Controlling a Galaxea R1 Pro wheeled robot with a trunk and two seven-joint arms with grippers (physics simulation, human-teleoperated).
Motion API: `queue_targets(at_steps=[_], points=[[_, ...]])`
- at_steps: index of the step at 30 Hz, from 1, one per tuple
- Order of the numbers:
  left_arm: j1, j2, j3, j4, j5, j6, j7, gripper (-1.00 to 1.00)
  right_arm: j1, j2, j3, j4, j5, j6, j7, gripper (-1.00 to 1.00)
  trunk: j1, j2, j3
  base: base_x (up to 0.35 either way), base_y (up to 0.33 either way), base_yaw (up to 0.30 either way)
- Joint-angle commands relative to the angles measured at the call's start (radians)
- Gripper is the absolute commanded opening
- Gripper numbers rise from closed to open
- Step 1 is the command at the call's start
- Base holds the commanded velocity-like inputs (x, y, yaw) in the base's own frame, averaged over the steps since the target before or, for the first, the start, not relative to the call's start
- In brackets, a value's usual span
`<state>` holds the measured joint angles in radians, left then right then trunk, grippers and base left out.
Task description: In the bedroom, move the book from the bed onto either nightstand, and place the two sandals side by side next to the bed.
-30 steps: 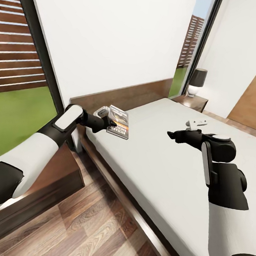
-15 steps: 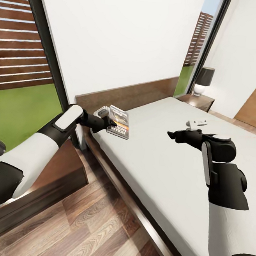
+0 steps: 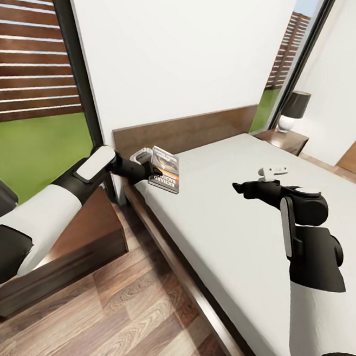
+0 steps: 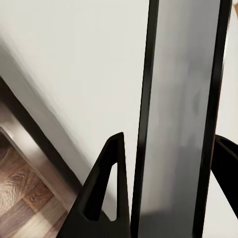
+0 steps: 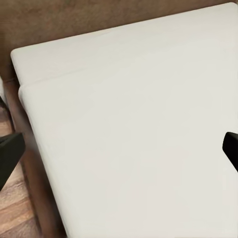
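The book (image 3: 165,169) is held off the mattress, pinched by the left gripper (image 3: 152,171) at its near edge, cover facing up and toward the camera, with an orange band and white lettering visible; it hangs above the head corner of the bed (image 3: 239,216), close to the headboard (image 3: 188,130); in the left wrist view the book (image 4: 181,124) shows edge-on as a pale grey slab with dark borders, standing between the two dark fingers (image 4: 106,198), so the left jaws are clamped on it.

The bed's off-white mattress is bare apart from what hangs over it; its dark wooden frame runs along the plank floor (image 3: 132,310); the right wrist view looks down on the mattress (image 5: 134,129) with the headboard beyond it and a strip of floor to one side.

The right gripper (image 3: 241,188) hovers over the middle of the mattress, well apart from the book; its fingertips (image 5: 10,156) sit at opposite edges of the right wrist view with only mattress between them, so the right jaws are spread wide and hold nothing.

A nightstand (image 3: 85,234) stands just beside the bed under the left arm, its top a reddish brown, nothing seen on it where the arm leaves it visible; a second nightstand (image 3: 282,139) stands at the far side of the bed and carries a lamp (image 3: 292,110) with a dark shade and pale base.

Behind the headboard is a white wall (image 3: 174,52), flanked by tall dark-framed windows (image 3: 40,77) showing grass and a slatted fence.
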<state>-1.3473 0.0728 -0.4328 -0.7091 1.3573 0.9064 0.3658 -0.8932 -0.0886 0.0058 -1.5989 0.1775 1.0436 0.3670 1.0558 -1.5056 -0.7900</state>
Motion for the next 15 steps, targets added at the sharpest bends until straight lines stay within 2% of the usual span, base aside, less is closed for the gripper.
queue_targets(at_steps=[1,15], points=[[-0.001,0.001,-0.004,-0.001,0.012,-0.001,0.008,-1.0,-0.001,0.0,0.001,-0.001,0.01,0.004,0.009,1.0,0.0,0.0,-0.002,0.0,0.0,0.104],[-0.001,0.002,-0.004,-0.001,0.012,-0.002,0.01,-1.0,-0.001,0.004,0.007,-0.001,0.01,0.004,0.009,1.0,0.0,0.0,-0.017,0.0,0.0,0.108]])
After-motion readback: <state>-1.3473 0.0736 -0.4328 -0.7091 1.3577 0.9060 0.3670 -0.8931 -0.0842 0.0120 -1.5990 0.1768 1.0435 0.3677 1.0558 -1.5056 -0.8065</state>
